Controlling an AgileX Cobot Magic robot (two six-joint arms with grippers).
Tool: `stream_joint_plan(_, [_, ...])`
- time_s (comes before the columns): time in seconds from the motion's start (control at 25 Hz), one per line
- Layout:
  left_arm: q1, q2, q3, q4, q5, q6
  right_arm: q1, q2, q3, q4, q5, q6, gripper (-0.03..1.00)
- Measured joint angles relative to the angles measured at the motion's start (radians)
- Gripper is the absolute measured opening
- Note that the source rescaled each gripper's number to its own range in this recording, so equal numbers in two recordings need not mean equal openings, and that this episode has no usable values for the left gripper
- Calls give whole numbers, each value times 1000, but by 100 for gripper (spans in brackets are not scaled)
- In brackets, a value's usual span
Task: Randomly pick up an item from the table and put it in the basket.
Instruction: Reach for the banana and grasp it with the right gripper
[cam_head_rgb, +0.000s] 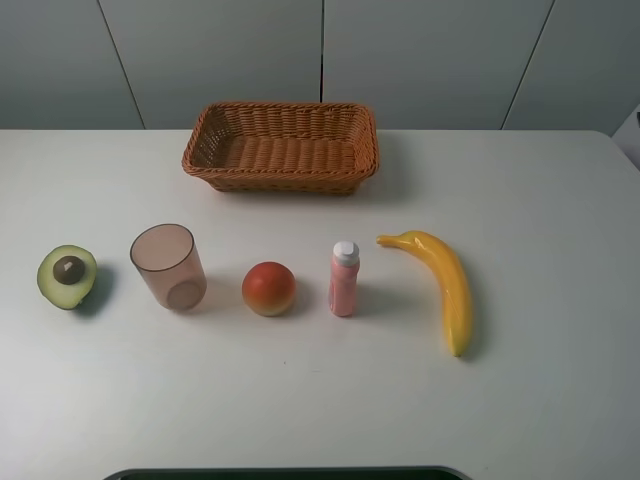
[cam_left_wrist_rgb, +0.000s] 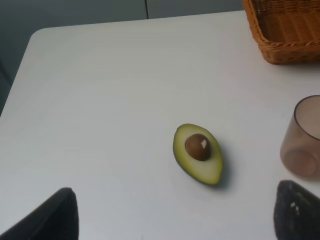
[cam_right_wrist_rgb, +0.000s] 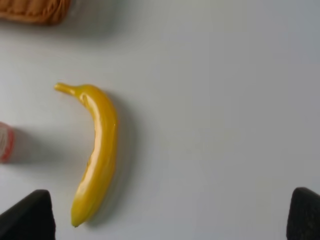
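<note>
The yellow banana (cam_head_rgb: 441, 283) lies flat on the white table (cam_head_rgb: 560, 200), at the right end of a row of items. It also shows in the right wrist view (cam_right_wrist_rgb: 97, 149). The brown wicker basket (cam_head_rgb: 281, 147) stands empty at the back centre; a corner of it shows in the left wrist view (cam_left_wrist_rgb: 285, 30) and an edge in the right wrist view (cam_right_wrist_rgb: 32, 11). My right gripper (cam_right_wrist_rgb: 165, 222) is open and empty, above the table next to the banana. My left gripper (cam_left_wrist_rgb: 172, 225) is open and empty, near the avocado half. Neither arm shows in the exterior high view.
In the row from the left lie an avocado half (cam_head_rgb: 67, 276), a tinted plastic cup (cam_head_rgb: 168, 266), a round red-orange fruit (cam_head_rgb: 268, 288) and a pink bottle (cam_head_rgb: 343, 279). A dark edge (cam_head_rgb: 285, 473) lines the table's front.
</note>
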Motion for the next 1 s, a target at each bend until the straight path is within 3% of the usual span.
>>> stream_joint_plan(0.2, [0,0,0,0,0,0,49,270,0,59,-54,-90,100])
stream_joint_plan(0.52, [0,0,0,0,0,0,220,602,0,50,-172,-87,100])
stream_joint_plan(0.8, [0,0,0,0,0,0,261,766,8,54,-287,-85,100])
stream_joint_plan(1.0, [0,0,0,0,0,0,275,842,10,65,-314,-78,100])
